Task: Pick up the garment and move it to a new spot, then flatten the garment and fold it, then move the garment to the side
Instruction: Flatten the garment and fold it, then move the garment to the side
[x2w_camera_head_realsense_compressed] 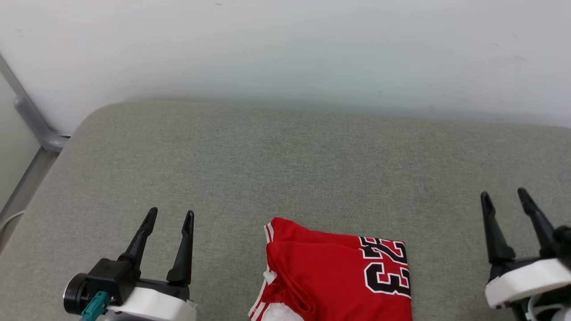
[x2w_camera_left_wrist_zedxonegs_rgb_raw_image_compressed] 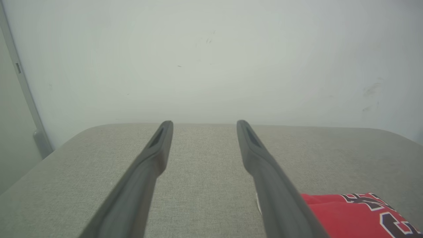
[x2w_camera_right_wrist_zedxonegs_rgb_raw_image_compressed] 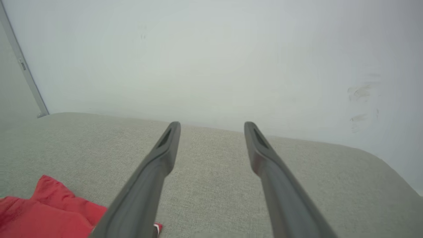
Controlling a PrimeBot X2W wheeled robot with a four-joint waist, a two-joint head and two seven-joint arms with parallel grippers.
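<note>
The red garment [x2w_camera_head_realsense_compressed: 330, 276] lies bunched and partly folded on the grey cushion at the bottom centre of the head view, black-and-white "23" facing up on its right part, white trim along its left edge. My left gripper [x2w_camera_head_realsense_compressed: 170, 217] hovers open to its left, nothing between the fingers. My right gripper [x2w_camera_head_realsense_compressed: 504, 196] stands open to the garment's right, also empty. In the left wrist view the garment [x2w_camera_left_wrist_zedxonegs_rgb_raw_image_compressed: 357, 215] peeks in at the lower right past the open left gripper [x2w_camera_left_wrist_zedxonegs_rgb_raw_image_compressed: 202, 125]. In the right wrist view the garment [x2w_camera_right_wrist_zedxonegs_rgb_raw_image_compressed: 46, 211] lies lower left of the open right gripper [x2w_camera_right_wrist_zedxonegs_rgb_raw_image_compressed: 212, 125].
A wide grey fabric cushion [x2w_camera_head_realsense_compressed: 285, 169] carries everything and stretches back to a pale wall [x2w_camera_head_realsense_compressed: 285, 49]. A grey metal frame post [x2w_camera_head_realsense_compressed: 31, 116] runs down the far left beside the cushion's rounded corner.
</note>
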